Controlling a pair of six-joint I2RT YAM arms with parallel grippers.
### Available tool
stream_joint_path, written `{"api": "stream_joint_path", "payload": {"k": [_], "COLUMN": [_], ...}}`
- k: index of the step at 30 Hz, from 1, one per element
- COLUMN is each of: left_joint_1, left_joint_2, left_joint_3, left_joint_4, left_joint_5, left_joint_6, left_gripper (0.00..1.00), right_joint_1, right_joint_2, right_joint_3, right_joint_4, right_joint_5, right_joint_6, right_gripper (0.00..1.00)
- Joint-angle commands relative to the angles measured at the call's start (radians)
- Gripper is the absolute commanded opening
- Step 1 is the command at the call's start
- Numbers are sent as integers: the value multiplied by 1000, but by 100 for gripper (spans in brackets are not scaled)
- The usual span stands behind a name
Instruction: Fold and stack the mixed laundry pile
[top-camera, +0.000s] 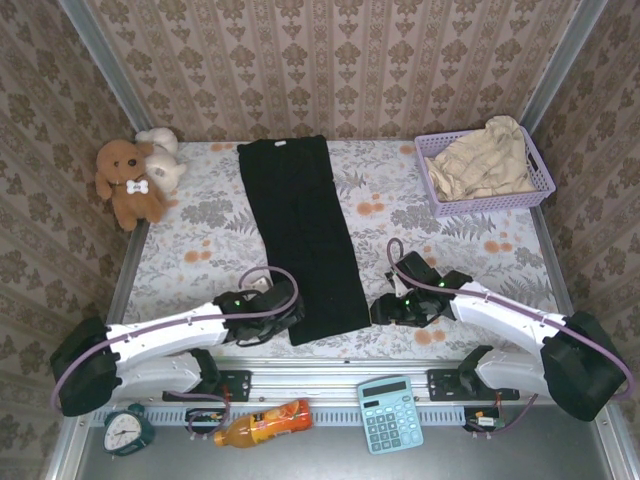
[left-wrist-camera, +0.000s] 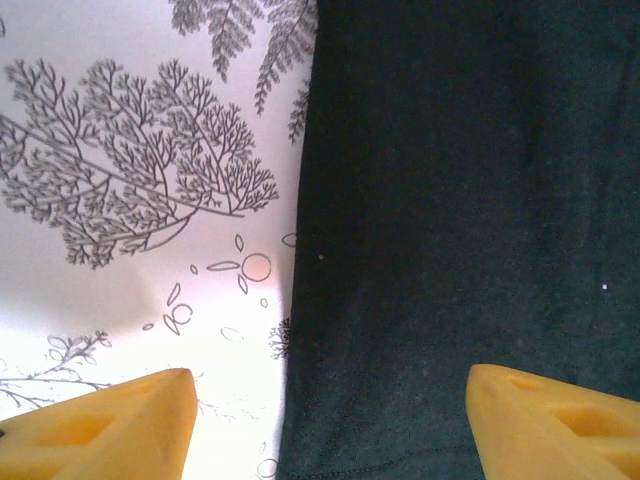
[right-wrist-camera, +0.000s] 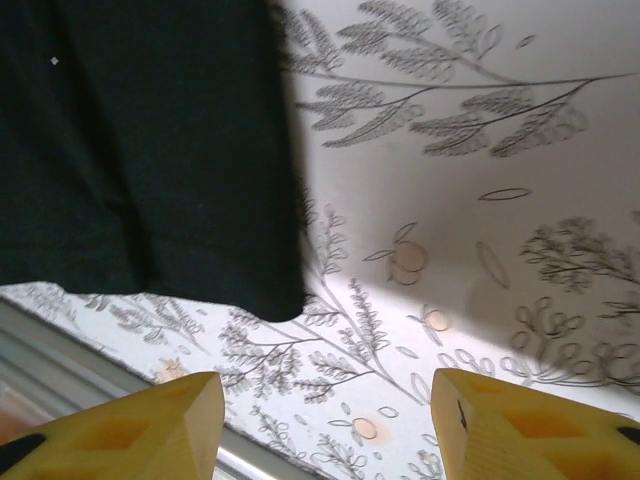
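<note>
Fold of the large plain black cloth garment (top-camera: 300, 230), which lies flat as a long narrow strip down the middle of the floral-printed counter (top-camera: 200, 250), its near hem close to the counter's front edge. The left hand (left-wrist-camera: 330, 415) hovers at the near left corner with its fingers well apart, straddling the cloth's side edge and holding nothing. The right hand (right-wrist-camera: 325, 420) hovers just beside the near right corner, likewise wide open and empty, both fingers over bare counter. The smaller pale beige cloth garment (top-camera: 490, 160) is crumpled in the lavender plastic mesh basket (top-camera: 490, 205) at the far right, not yet folded. The step in hand appears to be taking up the near hem. The next move probably calls for each hand to close on its corner, then both carry the hem evenly toward the far end.
</note>
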Motion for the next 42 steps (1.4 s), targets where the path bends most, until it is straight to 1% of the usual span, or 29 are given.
{"api": "stream_joint_path", "payload": {"k": [1, 4, 5, 7, 9, 14, 16, 18, 20, 27, 29, 32, 34, 35, 36, 37, 40, 42], "left_joint_1": [-63, -118, -131, -147, -164, -182, -186, -189, -192, -193, -193, -193, -193, -193, -193, -192, -189, -187], "left_joint_2": [37, 69, 85, 117, 146, 195, 208, 213, 215, 238, 229, 204, 185, 172, 159, 148, 92, 28], "left_joint_3": [44, 56, 59, 66, 75, 86, 78, 61, 48, 21, 2, -20, -36, -47, -59, -71, -106, -132], "left_joint_4": [-68, -86, -81, -74, -63, -10, 16, 52, 91, 122, 130, 130, 135, 144, 158, 166, 156, 125], "left_joint_5": [-123, -144, -138, -127, -123, -104, -94, -89, -91, -37, -28, -21, -29, -35, -40, -43, -51, -63], "left_joint_6": [-203, -285, -305, -327, -345, -358, -364, -372, -374, -365, -368, -368, -369, -372, -372, -374, -375, -375], "left_gripper": [72, 70, 70, 70, 69, 65, 60, 57, 51, 49, 44, 31, 20, 13, 3, 0, 0, 0], "right_joint_1": [-3, -3, -3, -1, 0, 21, 34, 49, 63, 73, 74, 77, 80, 85, 91, 96, 126, 156], "right_joint_2": [18, 54, 75, 113, 148, 191, 204, 207, 228, 289, 301, 316, 320, 319, 319, 318, 302, 273], "right_joint_3": [-4, 13, 16, 9, 4, 10, 12, 14, 20, 38, 40, 46, 51, 53, 54, 56, 55, 42], "right_joint_4": [80, 104, 118, 159, 187, 224, 231, 242, 248, 247, 246, 244, 238, 234, 230, 224, 197, 176], "right_joint_5": [-80, -77, -82, -94, -90, -87, -83, -79, -72, -41, -36, -25, -20, -11, -5, 1, 29, 46], "right_joint_6": [1, 9, 13, 28, 39, 47, 52, 62, 69, 79, 82, 88, 93, 97, 100, 103, 122, 154], "right_gripper": [54, 51, 48, 43, 42, 40, 39, 37, 36, 28, 26, 21, 15, 12, 5, 0, 0, 0]}}
